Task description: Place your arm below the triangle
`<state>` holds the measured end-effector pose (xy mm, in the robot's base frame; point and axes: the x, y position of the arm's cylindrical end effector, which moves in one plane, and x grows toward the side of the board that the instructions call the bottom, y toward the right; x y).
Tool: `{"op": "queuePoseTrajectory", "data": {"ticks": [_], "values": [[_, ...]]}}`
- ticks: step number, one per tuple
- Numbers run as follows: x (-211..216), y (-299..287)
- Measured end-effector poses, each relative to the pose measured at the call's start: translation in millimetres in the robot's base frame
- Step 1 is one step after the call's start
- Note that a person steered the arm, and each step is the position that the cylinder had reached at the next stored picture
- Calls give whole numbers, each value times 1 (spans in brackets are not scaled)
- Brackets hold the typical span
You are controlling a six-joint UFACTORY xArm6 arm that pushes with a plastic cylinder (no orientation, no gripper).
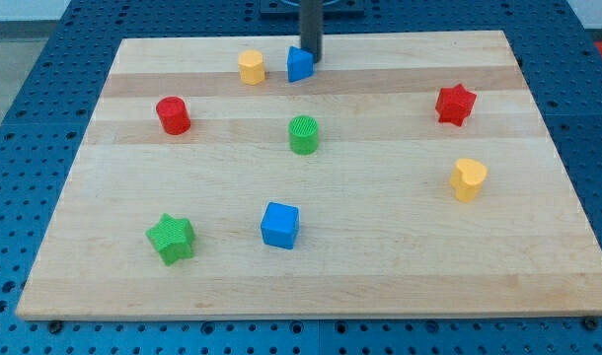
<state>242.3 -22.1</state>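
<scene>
The blue triangle block [298,65] lies near the view's top edge of the wooden board [400,256], a little left of centre. My rod comes down from the view's top, and my tip [311,59] sits just to the right of and slightly above the triangle, touching or almost touching its right edge. A yellow block [251,67], a hexagon or cylinder, lies just left of the triangle.
A green cylinder [303,134] lies below the triangle. A red cylinder [173,115] is at the left, a red star [456,104] at the right, a yellow heart [468,179] below it. A blue cube [279,225] and a green star [171,238] lie near the bottom.
</scene>
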Motion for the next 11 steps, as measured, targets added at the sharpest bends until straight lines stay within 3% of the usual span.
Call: {"op": "queuePoseTrajectory", "data": {"ticks": [2,3,4,6,7,8,9,11], "values": [[0,-11],[-22,29],[-23,31],[2,122],[18,120],[82,89],[83,88],[83,15]]}}
